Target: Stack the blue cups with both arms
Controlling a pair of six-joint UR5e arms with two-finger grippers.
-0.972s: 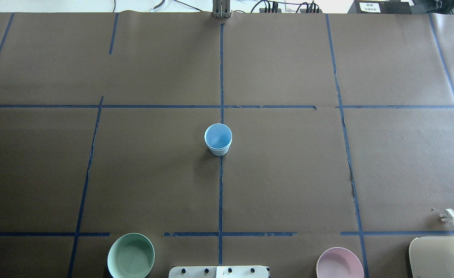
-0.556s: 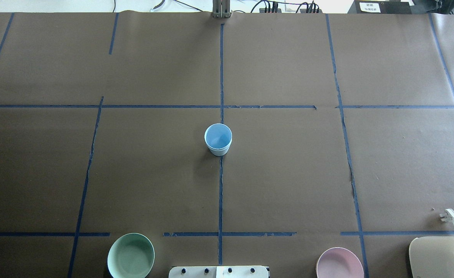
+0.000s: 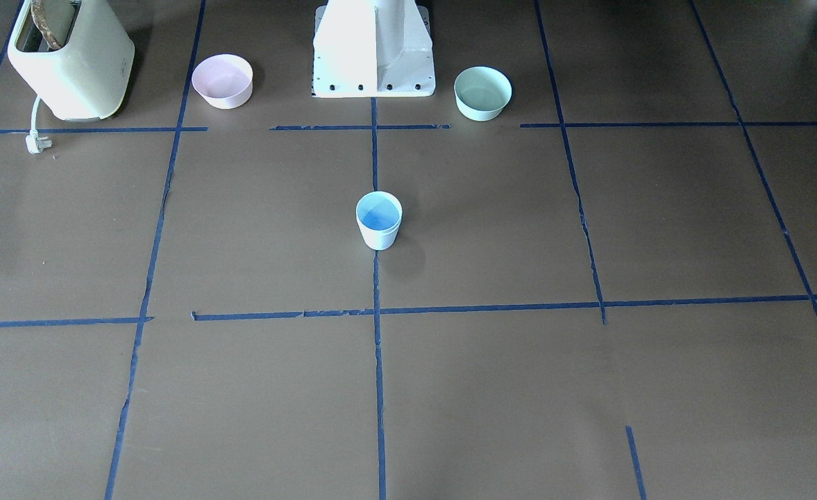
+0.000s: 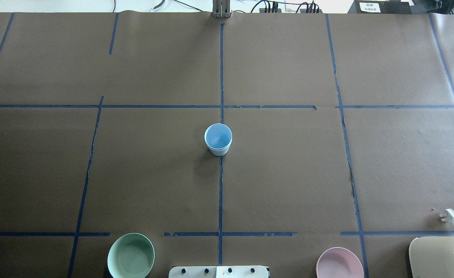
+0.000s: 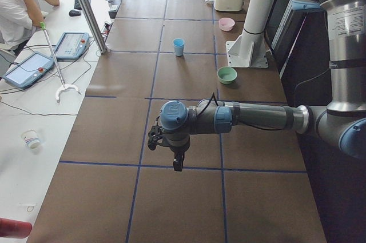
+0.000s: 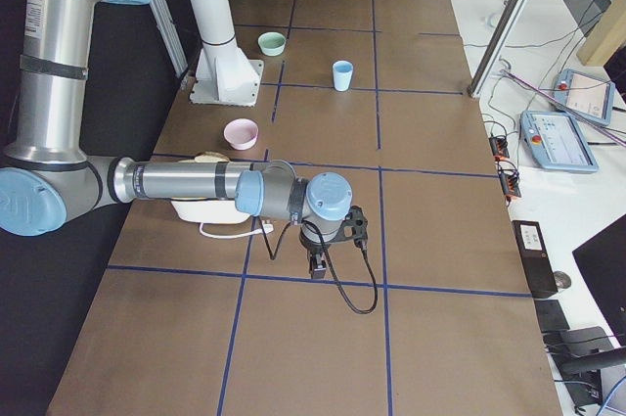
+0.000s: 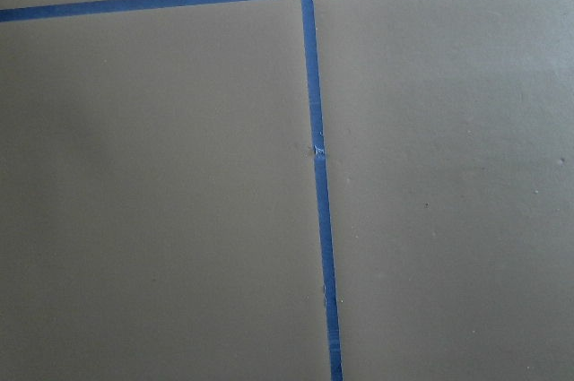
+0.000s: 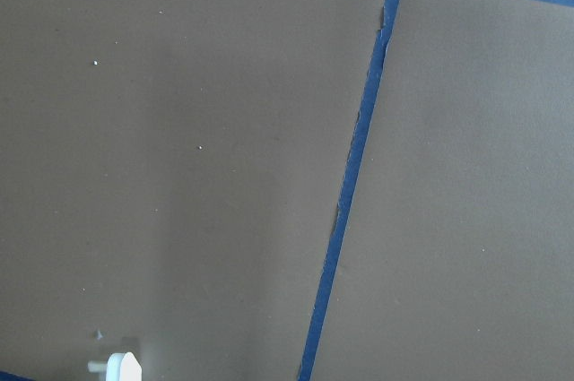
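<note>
One pale-blue cup (image 4: 218,139) stands upright at the table's centre on the middle tape line; it also shows in the front view (image 3: 379,220) and both side views (image 5: 179,47) (image 6: 341,74). I cannot tell whether a second cup sits nested inside it; no separate second cup shows. The left arm's gripper (image 5: 178,164) hangs over the table far from the cup, and shows only in the left side view. The right arm's gripper (image 6: 318,265) does likewise in the right side view. I cannot tell whether either is open or shut. Both wrist views show brown paper and blue tape, and the right one also a white plug.
A mint-green bowl (image 4: 130,255) and a pink bowl (image 4: 339,263) flank the white base pedestal (image 3: 373,48). A cream toaster (image 3: 68,59) with a loose white plug (image 4: 448,216) stands at the robot's right. An operator (image 5: 20,3) sits beyond the far edge.
</note>
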